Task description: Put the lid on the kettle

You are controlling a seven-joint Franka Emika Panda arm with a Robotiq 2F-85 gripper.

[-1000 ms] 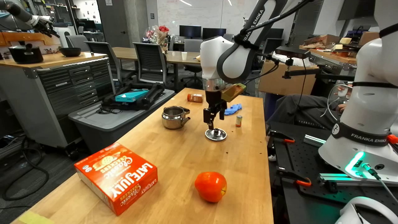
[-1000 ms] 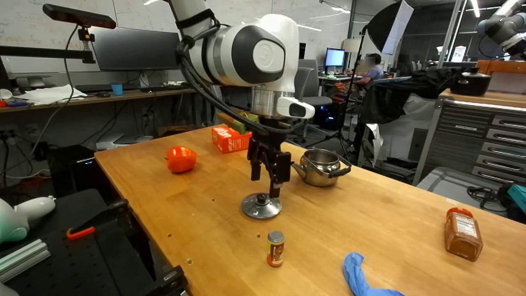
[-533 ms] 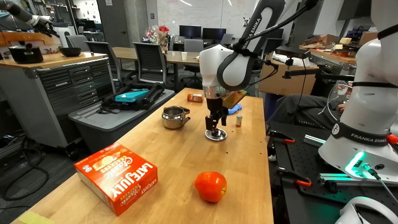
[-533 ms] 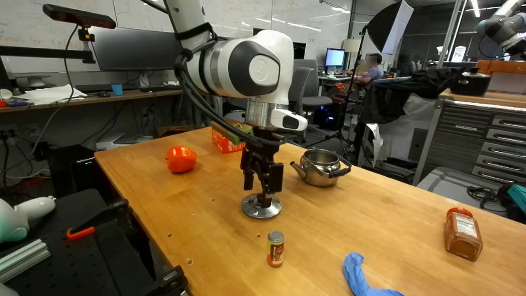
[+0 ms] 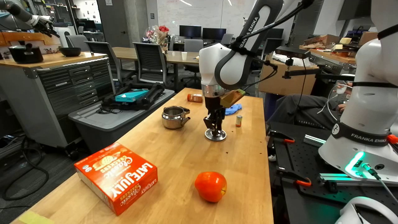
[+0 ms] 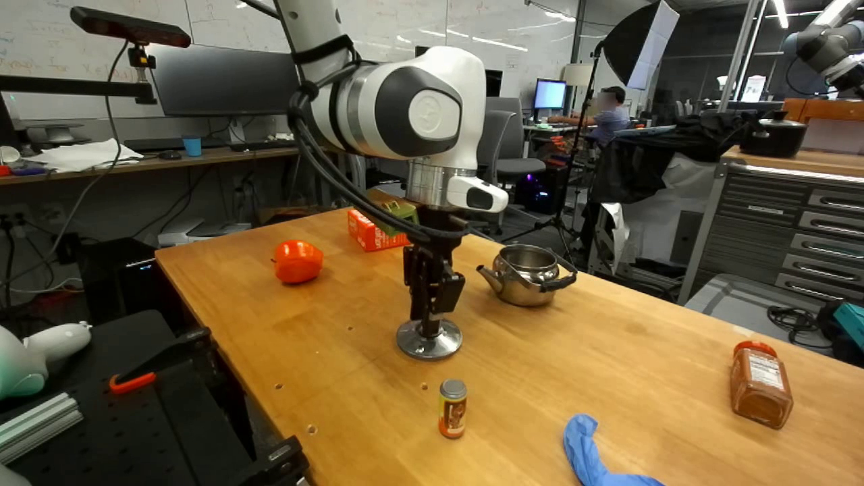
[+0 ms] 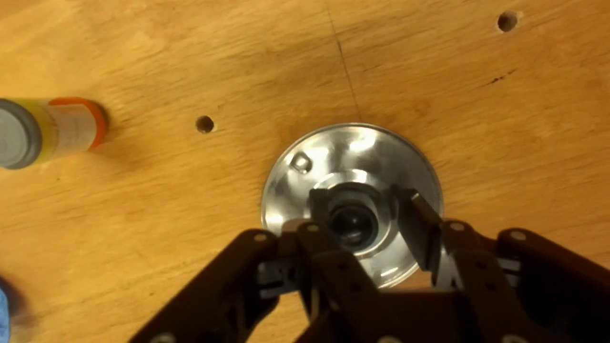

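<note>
Down over the lid (image 6: 430, 346), apart from the kettle (image 5: 173, 119)

Has the hand (image 7: 360, 206) pointing straight down onto the lid in both exterior views. In the wrist view, has the fingers (image 7: 418, 227) set narrow, one to the left of the dark knob (image 7: 353, 226) and one to the right. Cannot tell whether pressed against it or standing just clear.

Shows the lid flat on the bench (image 5: 236, 161), knob up. In an exterior view, shows the kettle upright to the left of the lid and a little farther off, with the spout (image 5: 186, 121) turned to the right. Shows it open at the top in both exterior views, and in an exterior view with the handle (image 6: 559, 283) folded down to the right.

Near and left in an exterior view, shows the box (image 5: 116, 174), orange and flat on the bench; also near, but to the right, shows the fruit (image 5: 211, 186), orange-red and round. Beyond the lid and to the right, shows the can (image 5: 238, 121), small and upright, with the blue scrap (image 5: 234, 109) farther back. Toward the far end, shows the jar (image 5: 195, 98) lying on its side.
</note>
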